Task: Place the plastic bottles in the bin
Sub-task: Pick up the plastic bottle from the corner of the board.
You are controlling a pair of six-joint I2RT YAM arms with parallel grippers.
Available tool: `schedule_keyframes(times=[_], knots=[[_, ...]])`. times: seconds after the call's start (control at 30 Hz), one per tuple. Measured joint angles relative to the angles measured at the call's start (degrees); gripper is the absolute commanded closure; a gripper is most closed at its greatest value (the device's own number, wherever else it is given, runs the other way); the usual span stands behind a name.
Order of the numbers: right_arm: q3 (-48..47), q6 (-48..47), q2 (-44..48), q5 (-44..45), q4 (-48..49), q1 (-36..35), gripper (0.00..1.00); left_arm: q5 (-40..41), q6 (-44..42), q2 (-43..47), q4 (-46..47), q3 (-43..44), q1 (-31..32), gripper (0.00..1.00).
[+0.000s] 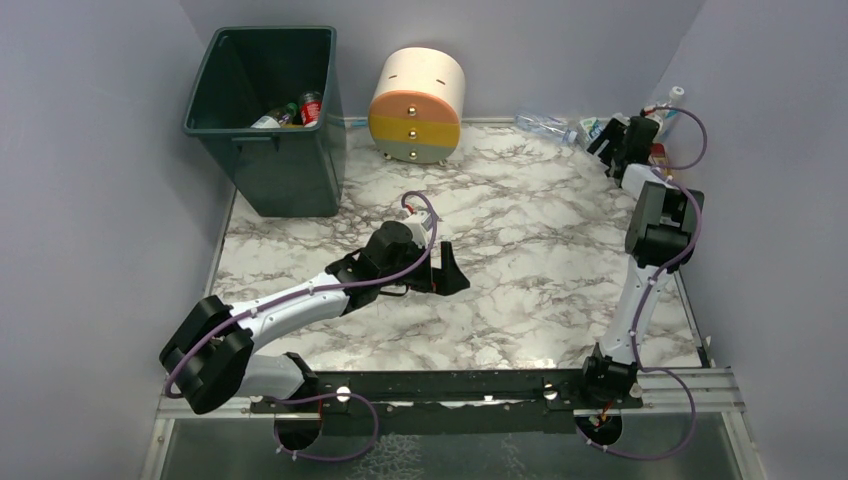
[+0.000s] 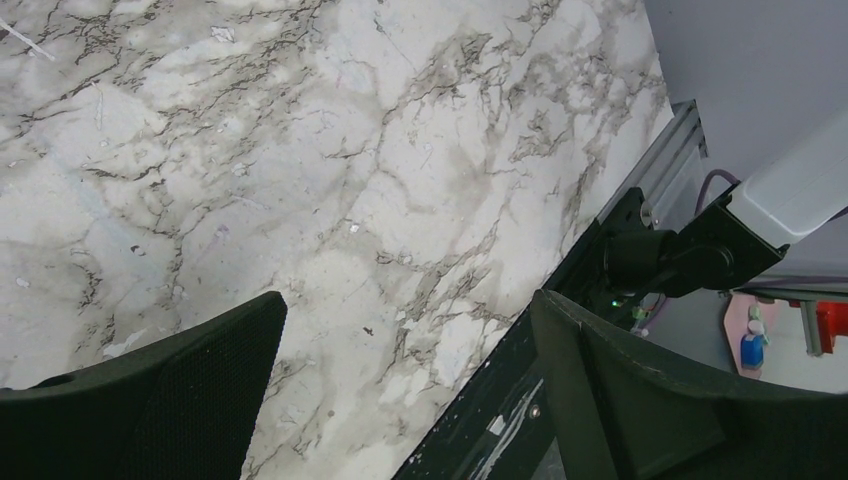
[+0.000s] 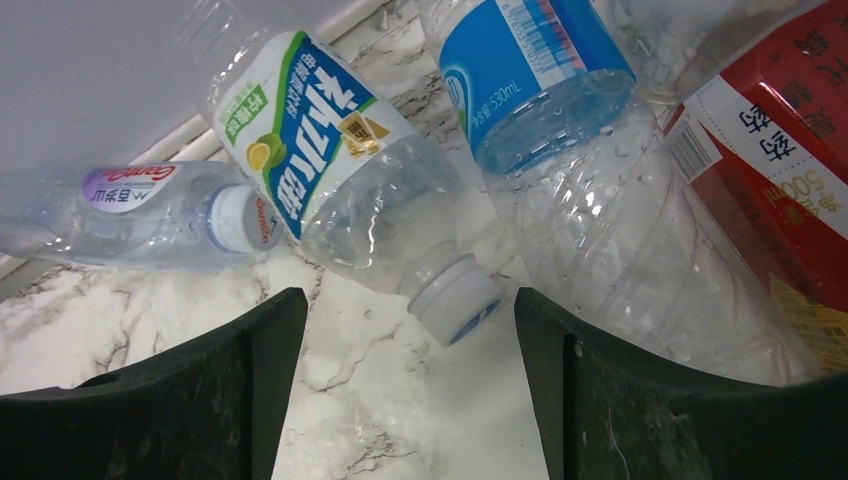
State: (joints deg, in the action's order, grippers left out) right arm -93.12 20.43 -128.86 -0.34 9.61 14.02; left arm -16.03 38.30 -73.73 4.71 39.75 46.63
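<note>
right gripper (image 3: 400, 350) jaws apart, empty, at bench (image 1: 520, 260) far-right corner. green-labelled bottle (image 3: 340, 180): looks empty, likely light, slick, crushable; grip mid-body. left gripper (image 2: 405, 320) released, idle.

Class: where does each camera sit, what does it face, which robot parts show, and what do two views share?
Top external: above, behind the bases, facing down on table, bin; both arms show.
Left wrist: on that wrist, facing bare table; own fingers.
Right wrist: likewise, facing lying bottles; own fingers.
Shared: top and right wrist both show those bottles.
</note>
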Motion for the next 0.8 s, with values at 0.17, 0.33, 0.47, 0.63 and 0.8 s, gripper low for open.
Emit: schedule_keyframes(times=[0.17, 0.33, 0.47, 0.63, 0.8], knots=[[0.0, 0.0, -1.1, -0.1, 0.2, 0.3, 0.23, 0.0, -0.1, -0.3, -0.1, 0.0, 0.0, 0.01], [0.0, 0.1, -1.9, -0.6, 1.0, 0.3, 0.29, 0.0, -0.1, -0.9, -0.1, 0.0, 0.0, 0.01], [-0.6, 0.1, -2.9, -1.0, 1.2, 0.3, 0.30, 0.0, -0.3, -1.0, -0.1, 0.0, 0.0, 0.01], [-1.3, 0.1, -4.5, -1.1, 1.4, 0.3, 0.34, 0.0, -0.5, -1.0, -0.1, 0.0, 0.0, 0.01], [-1.4, 0.2, -4.7, -1.5, 1.5, 0.3, 0.42, 0.0, -0.7, -1.0, -0.2, 0.1, 0.0, 0.01]])
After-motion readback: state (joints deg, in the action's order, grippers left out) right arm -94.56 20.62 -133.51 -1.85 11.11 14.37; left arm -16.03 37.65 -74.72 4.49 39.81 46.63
